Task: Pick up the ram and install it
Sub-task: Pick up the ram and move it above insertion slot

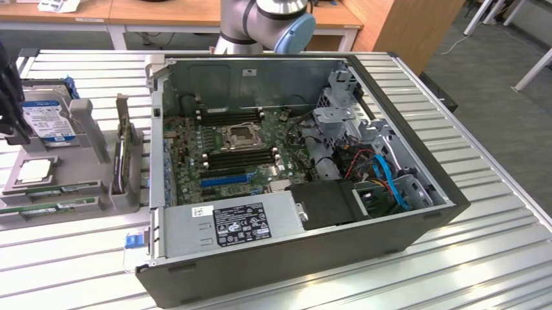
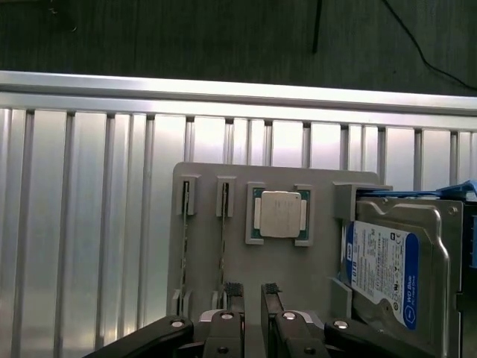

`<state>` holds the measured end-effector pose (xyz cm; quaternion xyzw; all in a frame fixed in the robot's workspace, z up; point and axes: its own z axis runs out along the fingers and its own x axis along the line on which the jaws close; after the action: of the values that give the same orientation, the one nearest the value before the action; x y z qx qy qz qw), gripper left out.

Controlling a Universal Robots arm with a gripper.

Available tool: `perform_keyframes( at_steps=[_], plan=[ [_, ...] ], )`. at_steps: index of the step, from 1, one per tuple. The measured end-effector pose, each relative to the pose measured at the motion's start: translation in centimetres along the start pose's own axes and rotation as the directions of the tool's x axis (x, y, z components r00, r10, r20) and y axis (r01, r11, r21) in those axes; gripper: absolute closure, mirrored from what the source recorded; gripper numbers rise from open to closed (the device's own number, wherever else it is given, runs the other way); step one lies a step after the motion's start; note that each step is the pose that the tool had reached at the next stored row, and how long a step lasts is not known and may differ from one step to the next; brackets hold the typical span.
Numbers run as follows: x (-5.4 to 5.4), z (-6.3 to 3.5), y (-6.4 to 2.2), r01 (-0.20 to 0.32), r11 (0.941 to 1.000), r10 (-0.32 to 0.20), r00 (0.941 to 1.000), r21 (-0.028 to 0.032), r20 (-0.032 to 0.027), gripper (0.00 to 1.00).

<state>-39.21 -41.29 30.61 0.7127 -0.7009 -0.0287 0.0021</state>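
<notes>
At the exterior view's lower left, two ram sticks (image 1: 53,191) are kept on edge in a grey holder (image 1: 84,116), so they can be pinched. Further right, the computer case (image 1: 414,226) is laid open for access. The gripper (image 2: 252,289) is poised over the holder, fingers apart, nothing held.

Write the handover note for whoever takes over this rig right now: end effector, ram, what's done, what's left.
End effector: open, holding nothing, over the gray tray.
Ram: the outer ram stick and the inner ram stick stand in their tray slots, the inner one next to the processor chip. The hard drive sits on the same tray.
Computer case: open, beside the tray.
Done: nothing yet; neither stick is lifted.
Left: pick-up and installation.
</notes>
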Motion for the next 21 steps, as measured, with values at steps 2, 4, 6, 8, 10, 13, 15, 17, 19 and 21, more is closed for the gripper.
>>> perform_keyframes(
  at_steps=[2, 4, 6, 8, 10, 13, 15, 17, 19, 21],
  plan=[
    [0.0, 0.32, -0.01, 0.0, 1.0, 0.0, 1.0, -0.0001, 0.0001, 0.76],
    [0.0, 0.63, -0.03, 0.0, 1.0, 0.0, 1.0, 0.0, 0.0004, 0.76],
    [0.1, 0.92, -0.04, 0.0, 1.0, 0.0, 1.0, -0.0002, 0.0006, 0.76],
    [0.1, 1.19, -0.05, 0.0, 1.0, 0.0, 1.0, -0.0001, 0.0008, 0.76],
    [0.1, 1.44, -0.06, 0.0, 1.0, 0.0, 1.0, -0.0001, 0.0012, 0.76],
    [0.1, 1.86, -0.08, 0.0, 1.0, 0.0, 1.0, -0.0001, 0.0018, 0.76],
    [0.1, 2.16, -0.09, 0.0, 1.0, 0.0, 1.0, 0.0, 0.002, 0.76],
    [0.1, 2.44, -0.1, 0.0, 1.0, 0.0, 1.0, -0.0001, 0.0022, 0.76],
    [0.2, 2.71, -0.11, 0.0, 1.0, 0.0, 1.0, -0.0001, 0.0024, 0.76],
    [0.2, 2.98, -0.13, 0.0, 1.0, 0.0, 1.0, 0.0, 0.0025, 0.76]
  ],
)
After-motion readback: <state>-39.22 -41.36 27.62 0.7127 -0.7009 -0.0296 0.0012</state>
